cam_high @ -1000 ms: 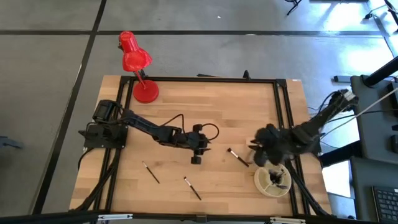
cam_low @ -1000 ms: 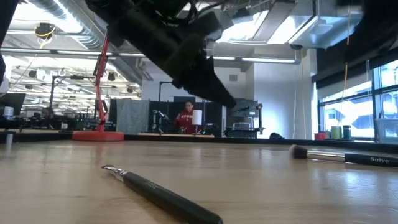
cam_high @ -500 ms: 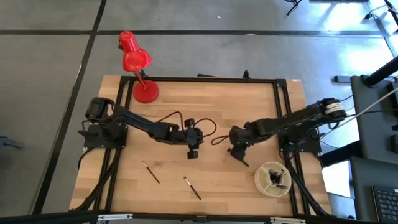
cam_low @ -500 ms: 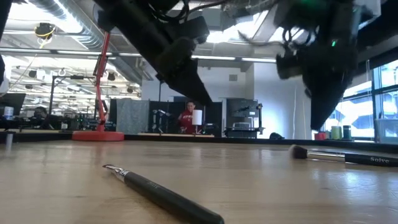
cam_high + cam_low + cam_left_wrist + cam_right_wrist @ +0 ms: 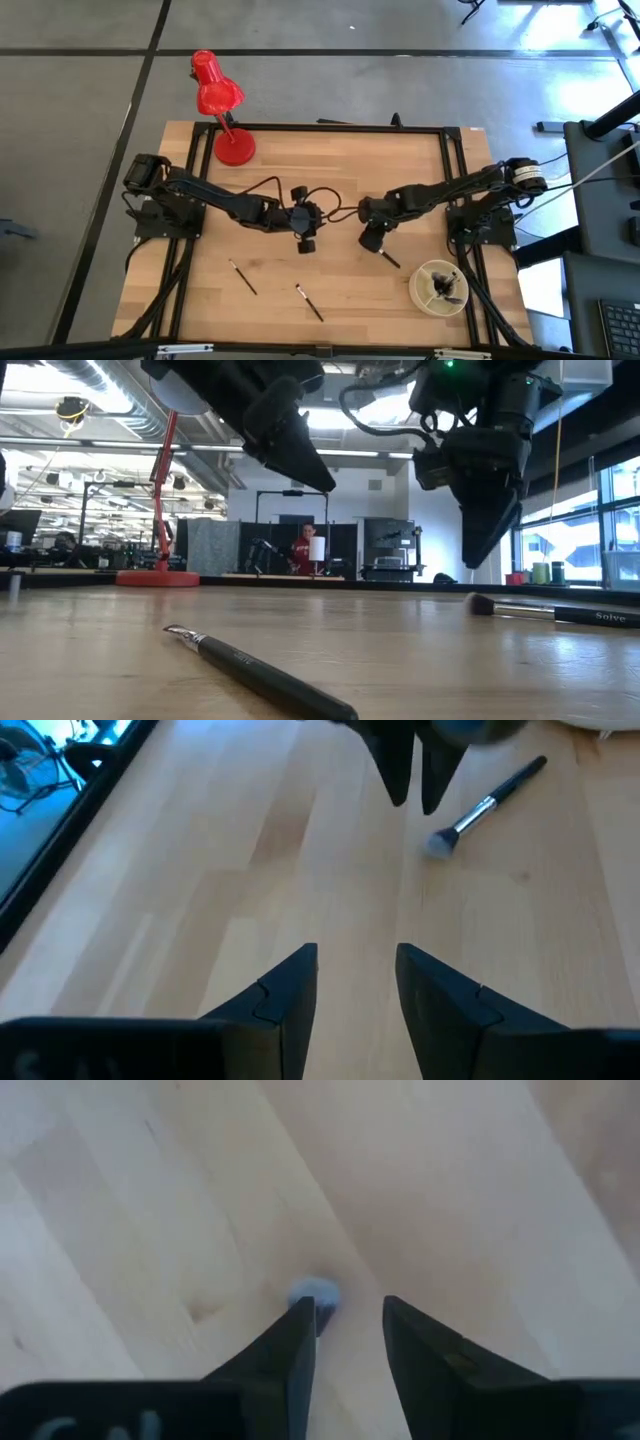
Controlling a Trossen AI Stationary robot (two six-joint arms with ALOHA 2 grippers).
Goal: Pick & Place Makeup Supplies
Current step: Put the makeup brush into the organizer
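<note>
High view: the right end effector (image 5: 373,241), narrowly parted and empty, has been swung from the bowl (image 5: 438,288) to above a desk brush (image 5: 384,255), readying another pick.

Grey floor (image 5: 80,150) w/ dark seams, red desk lamp (image 5: 218,100), bright windows (image 5: 575,535) at room's right.

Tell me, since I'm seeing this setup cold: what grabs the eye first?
Probably the red desk lamp at the table's far left corner, bright against the pale wood. Next, the two dark arms meeting mid-table: the right gripper hangs with open fingers right above a makeup brush, while the left gripper hovers open over bare wood. Two more brushes lie nearer the front edge, and a round bowl of collected ones sits front right.
</note>
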